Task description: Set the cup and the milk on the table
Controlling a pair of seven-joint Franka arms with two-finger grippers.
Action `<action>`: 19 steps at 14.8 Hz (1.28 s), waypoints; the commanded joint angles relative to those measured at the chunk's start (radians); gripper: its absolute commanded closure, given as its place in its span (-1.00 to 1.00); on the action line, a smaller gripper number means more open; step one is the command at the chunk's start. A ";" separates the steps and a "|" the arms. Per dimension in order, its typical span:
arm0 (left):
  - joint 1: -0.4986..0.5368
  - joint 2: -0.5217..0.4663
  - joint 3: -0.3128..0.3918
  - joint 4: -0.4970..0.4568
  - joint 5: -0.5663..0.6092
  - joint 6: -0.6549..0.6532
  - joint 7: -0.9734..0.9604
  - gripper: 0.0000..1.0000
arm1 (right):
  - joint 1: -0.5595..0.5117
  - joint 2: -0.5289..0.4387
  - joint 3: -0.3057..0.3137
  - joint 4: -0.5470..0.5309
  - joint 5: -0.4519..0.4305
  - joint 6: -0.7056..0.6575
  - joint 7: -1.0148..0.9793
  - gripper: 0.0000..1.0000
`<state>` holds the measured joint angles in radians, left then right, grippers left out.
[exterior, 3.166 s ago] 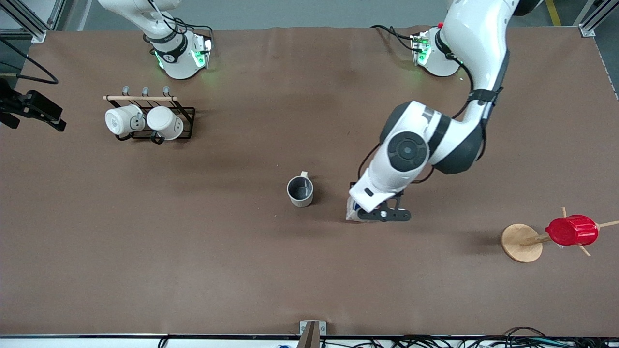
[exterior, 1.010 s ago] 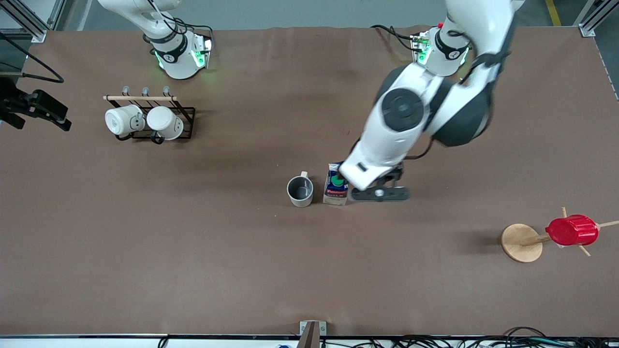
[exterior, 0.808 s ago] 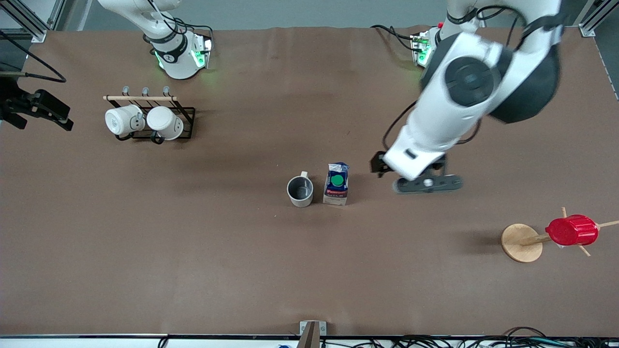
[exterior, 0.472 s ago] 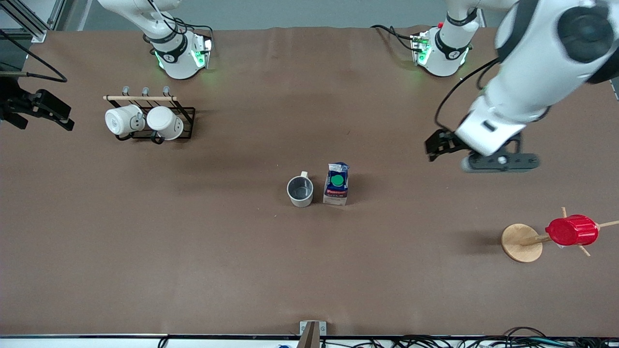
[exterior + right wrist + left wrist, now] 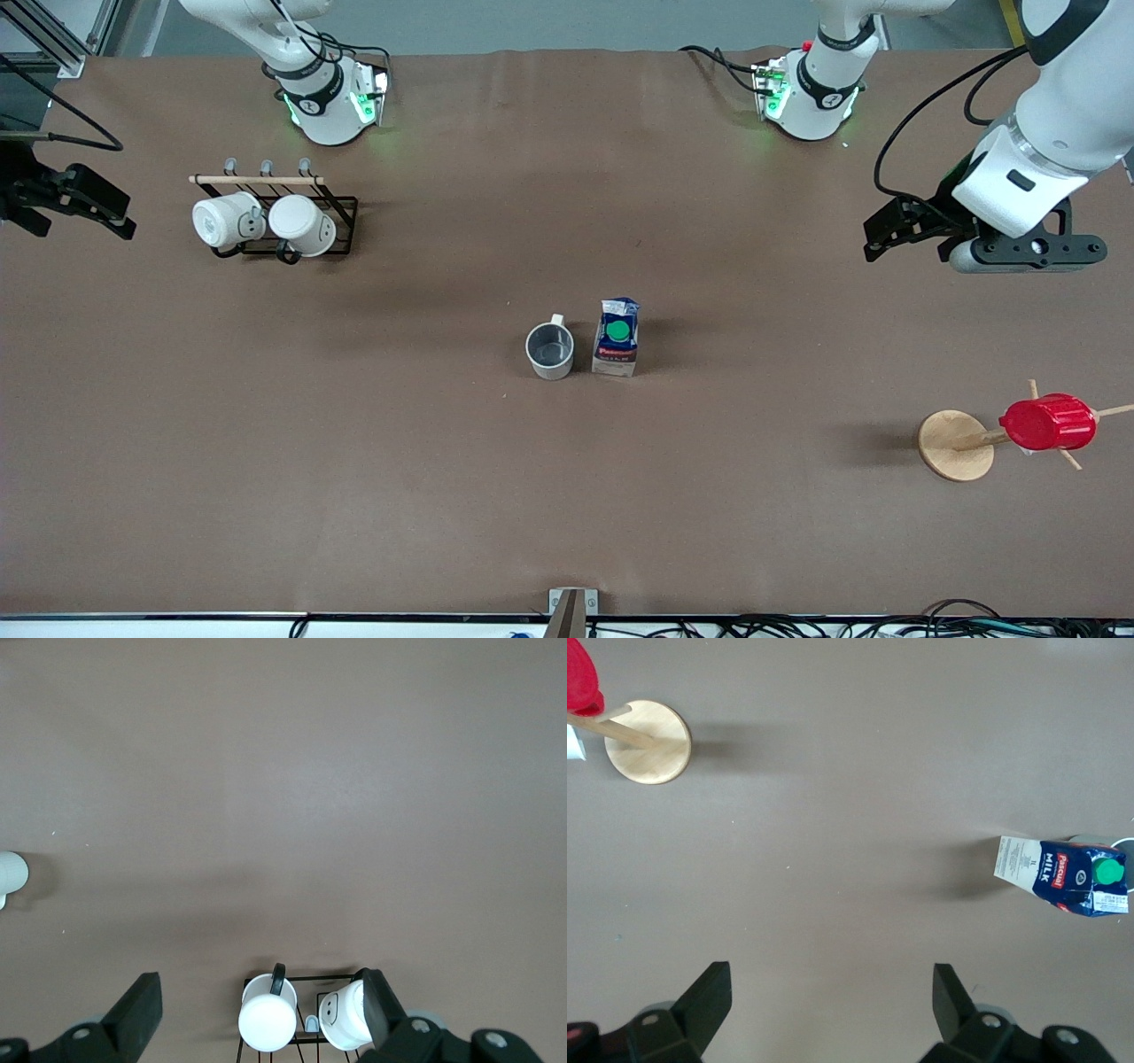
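The left hand (image 5: pixel 917 232), which a moment ago stood over the milk carton (image 5: pixel 616 338), has let go and swung away to hang spread and empty over the tabletop (image 5: pixel 443 487) toward the left arm's end, well apart from the carton. The carton now stands upright on the tabletop just beside the cream mug (image 5: pixel 550 350), so by my reading both placements are done. The right hand (image 5: pixel 261 1014) waits spread and empty above the black rack of white mugs (image 5: pixel 266 221).
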<state>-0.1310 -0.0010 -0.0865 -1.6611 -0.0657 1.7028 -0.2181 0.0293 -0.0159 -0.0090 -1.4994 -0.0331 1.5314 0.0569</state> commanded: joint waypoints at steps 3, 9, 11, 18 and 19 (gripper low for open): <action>0.002 -0.007 -0.002 -0.019 0.029 -0.003 0.014 -1.00 | -0.019 -0.001 0.004 0.007 0.016 -0.008 -0.011 -1.00; 0.010 0.004 -0.004 -0.011 0.029 0.001 0.017 -1.00 | -0.017 0.001 -0.029 0.008 0.009 -0.007 -0.077 -1.00; 0.011 0.010 -0.001 -0.005 0.030 0.001 0.028 -1.00 | -0.017 0.001 -0.031 0.008 0.009 -0.007 -0.089 -1.00; 0.030 -0.002 0.005 0.024 0.027 -0.025 0.023 -1.00 | -0.016 -0.001 -0.031 0.008 0.013 -0.008 -0.085 -1.00; 0.042 -0.011 0.005 0.023 0.026 -0.026 0.023 -1.00 | -0.016 -0.001 -0.031 0.008 0.013 -0.008 -0.081 -1.00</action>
<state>-0.1116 0.0029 -0.0799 -1.6502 -0.0562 1.7008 -0.2130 0.0219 -0.0159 -0.0439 -1.4994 -0.0337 1.5313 -0.0145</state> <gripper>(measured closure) 0.000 0.000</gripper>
